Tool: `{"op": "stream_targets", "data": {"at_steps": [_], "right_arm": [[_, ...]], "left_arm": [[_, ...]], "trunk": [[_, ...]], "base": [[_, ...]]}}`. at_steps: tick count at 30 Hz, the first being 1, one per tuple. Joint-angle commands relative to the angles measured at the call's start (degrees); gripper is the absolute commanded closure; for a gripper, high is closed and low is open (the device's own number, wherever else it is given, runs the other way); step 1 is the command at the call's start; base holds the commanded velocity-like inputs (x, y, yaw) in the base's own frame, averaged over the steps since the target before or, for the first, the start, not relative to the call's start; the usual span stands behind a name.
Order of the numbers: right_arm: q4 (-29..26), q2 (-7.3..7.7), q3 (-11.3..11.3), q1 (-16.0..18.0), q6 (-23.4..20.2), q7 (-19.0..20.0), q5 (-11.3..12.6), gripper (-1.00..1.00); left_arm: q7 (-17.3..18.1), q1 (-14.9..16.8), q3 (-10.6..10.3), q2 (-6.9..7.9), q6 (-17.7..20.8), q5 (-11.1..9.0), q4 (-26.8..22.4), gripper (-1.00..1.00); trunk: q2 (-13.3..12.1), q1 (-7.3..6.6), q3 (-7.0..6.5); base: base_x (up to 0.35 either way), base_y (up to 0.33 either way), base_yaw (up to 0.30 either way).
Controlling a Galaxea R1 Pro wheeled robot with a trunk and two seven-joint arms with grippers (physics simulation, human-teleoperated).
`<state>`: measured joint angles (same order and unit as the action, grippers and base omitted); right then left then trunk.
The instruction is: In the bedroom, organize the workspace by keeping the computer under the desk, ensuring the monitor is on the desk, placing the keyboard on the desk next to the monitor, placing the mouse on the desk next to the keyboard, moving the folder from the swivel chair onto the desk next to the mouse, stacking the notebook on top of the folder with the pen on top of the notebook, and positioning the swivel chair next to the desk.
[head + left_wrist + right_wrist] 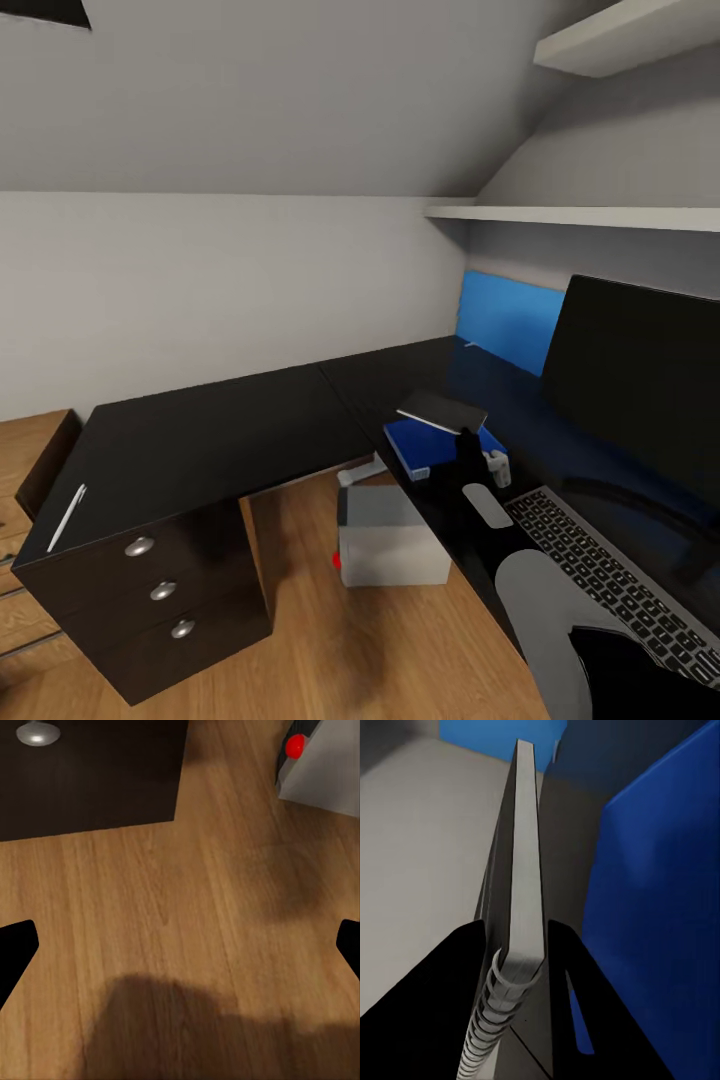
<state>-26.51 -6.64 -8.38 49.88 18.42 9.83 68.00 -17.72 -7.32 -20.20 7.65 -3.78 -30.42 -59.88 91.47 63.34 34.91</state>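
The right claw (514,945) pinches the notebook (442,410) by its spine above the folder (432,446); released tilted, it could slide off toward the counter (210,440) edge; the left claw (180,945) hangs open.

Glossy black desk (200,440), silver knobs. Bright blue folder (415,445) under dark grey notebook (442,410). Pale grey computer (390,540), red light. Light wood floor (172,937). White pen (66,517).
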Motion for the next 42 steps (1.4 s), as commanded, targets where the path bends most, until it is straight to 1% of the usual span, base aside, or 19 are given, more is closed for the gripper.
{"op": "stream_targets", "data": {"at_steps": [1,16,25,28,30,31,35,42], "right_arm": [[0.0,-0.04,-0.2,0.0,0.0,0.4,0.6,1.00],[0.2,-0.23,0.0,0.0,0.1,0.6,0.4,1.00],[0.2,-0.06,0.0,0.0,0.1,0.1,0.4,1.00],[0.1,-0.05,0.1,0.0,0.1,-0.8,0.3,1.00],[0.1,-0.05,0.1,0.0,0.1,-2.4,0.3,1.00],[0.1,-0.05,0.2,0.0,0.0,-4.2,0.3,1.00],[0.0,-0.04,0.2,0.0,-0.1,-6.3,0.3,1.00],[0.0,-0.04,0.3,0.0,-0.1,-7.4,0.3,1.00]], "left_arm": [[-0.4,0.0,-0.3,0.08,-0.3,-0.6,-0.1,-1.00],[-0.4,0.0,-0.3,0.10,-0.4,-0.6,-0.1,-1.00],[-0.4,0.0,-0.3,0.09,-0.4,-0.6,-0.1,-1.00],[-0.4,0.0,-0.3,0.08,-0.4,-0.6,-0.1,-1.00],[-0.4,0.0,-0.3,0.08,-0.4,-0.6,-0.1,-1.00],[-0.4,0.0,-0.3,0.08,-0.4,-0.6,-0.1,-1.00],[-0.4,0.0,-0.3,0.08,-0.4,-0.6,-0.1,-1.00],[-0.5,0.0,-0.2,0.09,-0.4,-0.5,-0.1,-1.00]], "trunk": [[0.0,0.00,0.04],[0.0,0.00,0.04],[0.0,0.00,0.04],[0.0,0.00,0.04],[0.0,0.00,0.04],[0.0,0.00,0.04],[0.0,0.00,0.04],[0.0,0.00,0.04]], "base": [[0.000,0.000,-0.018],[0.000,0.000,-0.002],[0.000,0.000,0.000],[0.000,0.000,0.000],[0.000,0.000,0.000],[0.000,0.000,0.000],[0.000,0.000,0.000],[0.000,0.000,0.000]]}}
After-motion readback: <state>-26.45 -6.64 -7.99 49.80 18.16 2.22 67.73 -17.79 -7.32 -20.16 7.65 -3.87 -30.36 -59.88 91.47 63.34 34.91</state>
